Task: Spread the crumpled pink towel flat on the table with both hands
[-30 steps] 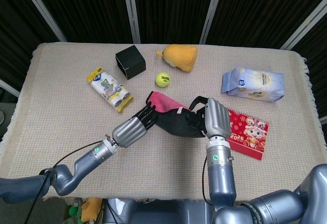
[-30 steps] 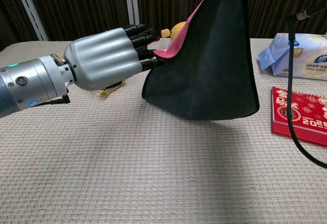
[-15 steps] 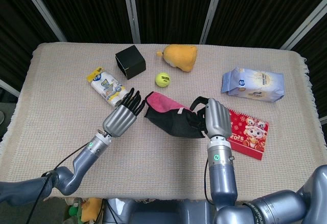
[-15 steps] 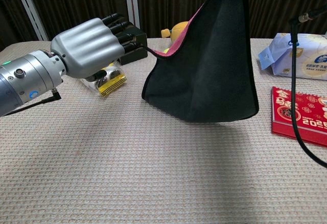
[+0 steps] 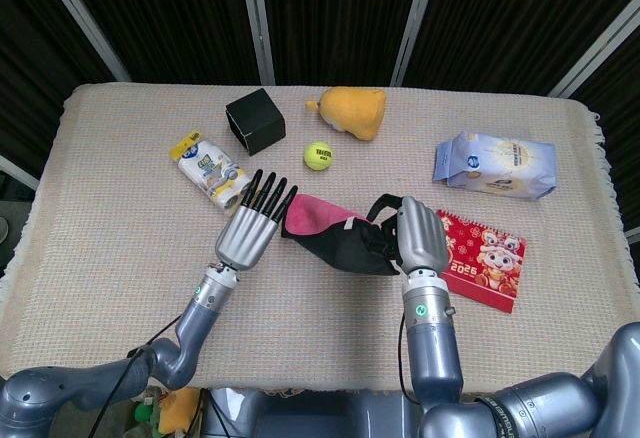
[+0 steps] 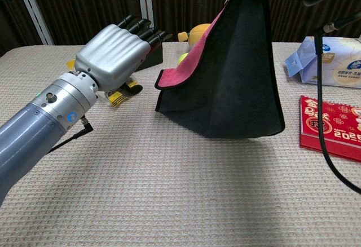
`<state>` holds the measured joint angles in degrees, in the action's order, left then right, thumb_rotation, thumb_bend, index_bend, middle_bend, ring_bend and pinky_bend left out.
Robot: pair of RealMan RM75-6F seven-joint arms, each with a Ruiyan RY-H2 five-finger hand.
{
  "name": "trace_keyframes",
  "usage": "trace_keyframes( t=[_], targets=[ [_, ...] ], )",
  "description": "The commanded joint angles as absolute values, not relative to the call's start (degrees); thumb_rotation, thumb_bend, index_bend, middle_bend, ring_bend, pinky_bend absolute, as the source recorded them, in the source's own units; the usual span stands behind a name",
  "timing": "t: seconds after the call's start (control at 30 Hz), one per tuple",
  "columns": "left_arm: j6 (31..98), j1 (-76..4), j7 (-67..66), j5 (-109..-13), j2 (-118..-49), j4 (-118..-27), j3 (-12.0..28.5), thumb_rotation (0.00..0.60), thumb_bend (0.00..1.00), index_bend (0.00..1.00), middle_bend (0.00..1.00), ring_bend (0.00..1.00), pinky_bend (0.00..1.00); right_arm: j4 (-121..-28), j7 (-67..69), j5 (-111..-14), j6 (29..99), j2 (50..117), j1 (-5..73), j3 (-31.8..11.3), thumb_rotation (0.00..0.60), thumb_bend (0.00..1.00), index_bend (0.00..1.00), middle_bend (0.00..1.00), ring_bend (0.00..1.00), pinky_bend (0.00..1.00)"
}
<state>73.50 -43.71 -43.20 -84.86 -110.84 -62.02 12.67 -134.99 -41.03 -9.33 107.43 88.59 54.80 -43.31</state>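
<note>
Off the cloth comes the left hand [image 5: 246,233], which a second ago had its fingertips on the towel's edge; now it hovers with its dark fingers spread wide and straight, holding nothing, just beside the near corner of the crumpled pink towel with a black underside [image 5: 335,230]. Behind that hand's fingertips lies the white and yellow snack packet [image 5: 213,172], further back the black cube box [image 5: 254,120]. Ahead of the fingers, past the towel's pink corner, sits the yellow-green tennis ball [image 5: 318,155], and beyond it the orange plush toy [image 5: 351,110]. The towel hangs off the table from the right hand [image 5: 420,238], which grips its top edge with fingers curled in; the chest view shows the black face draping down, the low hem just above the beige woven tablecloth [image 6: 169,190]. Right of this hand rests the red 2026 calendar card [image 5: 484,259], behind it the pale blue tissue pack [image 5: 494,165].
</note>
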Motion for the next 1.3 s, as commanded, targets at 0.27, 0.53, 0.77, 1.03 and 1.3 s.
trace_keyframes(
  t=[0.27, 0.53, 0.77, 1.03, 1.3],
  targets=[
    [75.7, -44.0, -36.9, -86.4, -113.9, -59.6, 11.9, 0.600, 0.20, 0.33, 0.11, 0.00, 0.00, -134.6, -40.3, -9.1, 106.6, 88.3, 54.4, -42.8, 0.600, 0.62, 0.77, 1.00, 1.00, 0.97],
    [77.9, -44.0, -31.4, -88.3, -116.3, -55.5, 11.0, 0.600, 0.20, 0.43, 0.12, 0.00, 0.00, -134.4, -40.0, -9.0, 106.2, 88.3, 54.6, -42.5, 0.600, 0.62, 0.77, 1.00, 1.00, 0.97],
    [78.8, -44.4, -29.5, -89.1, -118.1, -52.3, 10.9, 0.600, 0.20, 0.45, 0.12, 0.00, 0.00, -134.4, -39.9, -9.1, 106.3, 88.4, 54.8, -42.1, 0.600, 0.62, 0.77, 1.00, 1.00, 0.97],
    [78.9, -44.9, -26.8, -89.2, -120.7, -47.8, 10.8, 0.600, 0.21, 0.49, 0.12, 0.00, 0.00, -133.9, -39.6, -9.1, 106.0, 88.5, 55.1, -42.0, 0.600, 0.62, 0.77, 1.00, 1.00, 0.97],
    [80.6, -46.3, -23.7, -89.7, -123.5, -41.3, 11.7, 0.600, 0.22, 0.52, 0.13, 0.00, 0.00, -133.7, -39.2, -8.4, 105.4, 87.9, 54.8, -42.5, 0.600, 0.62, 0.76, 1.00, 1.00, 0.97]
  ],
)
